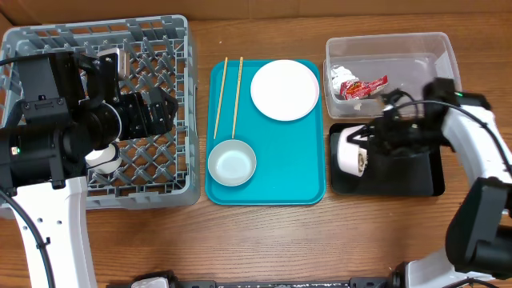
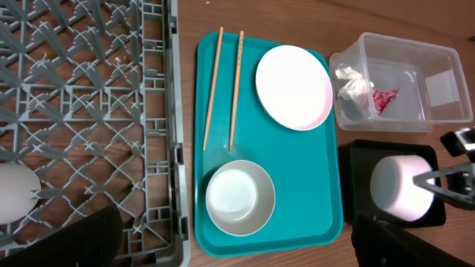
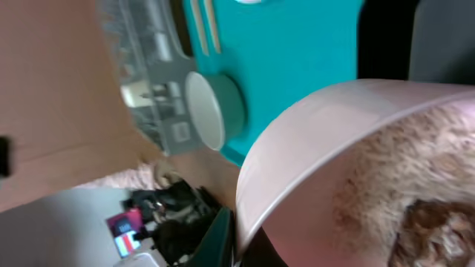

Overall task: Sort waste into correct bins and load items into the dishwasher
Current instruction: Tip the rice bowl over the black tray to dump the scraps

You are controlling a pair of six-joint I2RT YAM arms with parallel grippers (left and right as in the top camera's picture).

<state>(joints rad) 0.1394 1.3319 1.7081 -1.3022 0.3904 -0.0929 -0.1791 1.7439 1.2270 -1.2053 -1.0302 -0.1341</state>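
A: Entry: small white bowl [image 1: 350, 152]. Location?
B: Right of the teal tray [image 1: 288, 160], tipped on its side over the black tray [image 1: 408, 180]. The right end effector [image 1: 382, 138] is pinched on its rim. Rice and brown residue [image 3: 401, 185] sit inside.
A: Entry: left end effector [image 1: 156, 112]?
B: Left of the teal tray, above the dish rack [image 1: 144, 194], fingers spread, holding nothing.
A: Hazards?
B: The rim grip looks thin, so a shake could drop the bowl. If the tilt is off-centre, scraps may land on the counter [image 1: 264, 240]. Sticky residue could go into the rack with the bowl.
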